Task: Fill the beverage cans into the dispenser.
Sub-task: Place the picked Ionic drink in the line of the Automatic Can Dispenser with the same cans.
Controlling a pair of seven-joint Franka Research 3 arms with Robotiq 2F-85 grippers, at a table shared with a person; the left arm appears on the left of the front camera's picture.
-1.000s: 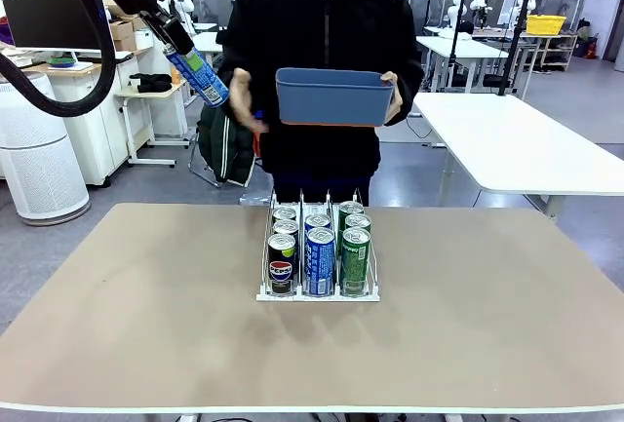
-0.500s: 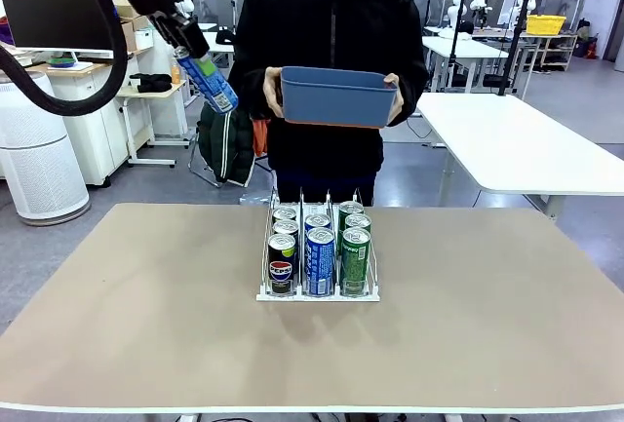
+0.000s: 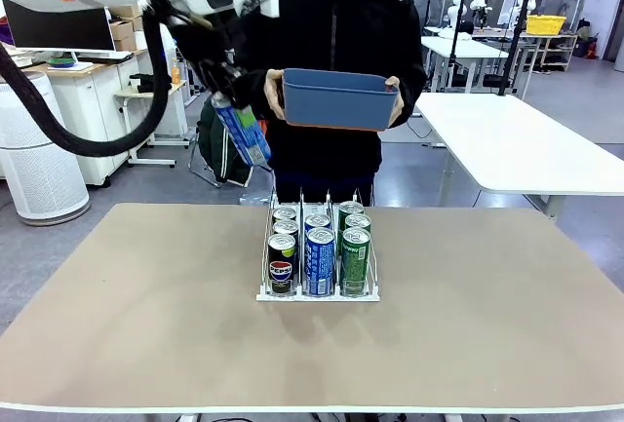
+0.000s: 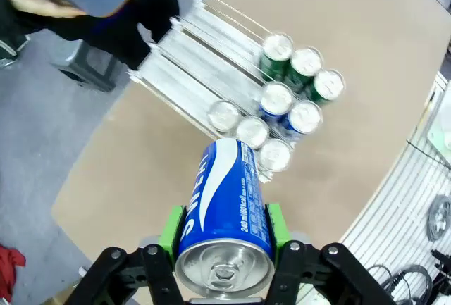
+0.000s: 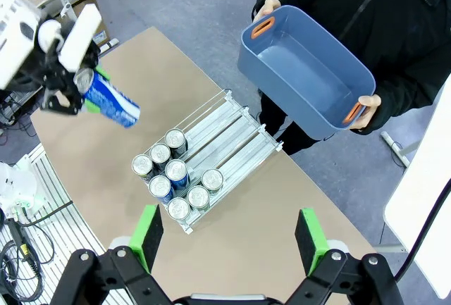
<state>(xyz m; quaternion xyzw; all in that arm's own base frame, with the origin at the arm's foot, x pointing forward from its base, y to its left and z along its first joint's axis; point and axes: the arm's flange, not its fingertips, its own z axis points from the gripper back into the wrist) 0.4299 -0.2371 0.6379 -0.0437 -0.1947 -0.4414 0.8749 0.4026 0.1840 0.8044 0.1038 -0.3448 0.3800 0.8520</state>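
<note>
My left gripper [image 3: 230, 100] is shut on a blue beverage can [image 3: 246, 131] with white lettering, held tilted in the air just left of the person and above the back left of the dispenser [image 3: 317, 294]. In the left wrist view the can [image 4: 225, 210] sits between the green pads, its silver top toward the camera, over the dispenser [image 4: 184, 72]. The white wire rack holds several cans: black Pepsi ones [image 3: 281, 263] left, blue ones [image 3: 320, 260] in the middle, green ones [image 3: 355, 258] right. My right gripper [image 5: 229, 233] hangs open high above the rack [image 5: 236, 132].
A person stands at the far side of the table holding a blue plastic bin [image 3: 336, 98] in both hands at chest height; it looks bare inside [image 5: 310, 72]. The tan table [image 3: 146, 325] is bare on both sides of the rack.
My left gripper has carried the blue can rightward and down, from the upper left toward the back of the rack. The person's free hand went to the bin. The right gripper stays open.
</note>
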